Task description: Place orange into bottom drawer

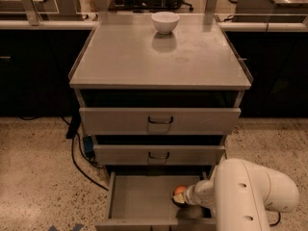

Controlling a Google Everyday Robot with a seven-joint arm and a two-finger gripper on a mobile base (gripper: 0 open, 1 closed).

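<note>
The gripper (178,197) sits low inside the open bottom drawer (139,196), its fingers closed around the orange (179,190); only releasing and withdrawing remain, I judge.

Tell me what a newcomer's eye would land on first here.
The big white robot arm fills the lower right corner, reaching left into the open bottom drawer. At its tip, the gripper sits inside the drawer's right side, with the bright orange right at it. Up on the grey cabinet top, a white bowl stands near the back edge.
</note>
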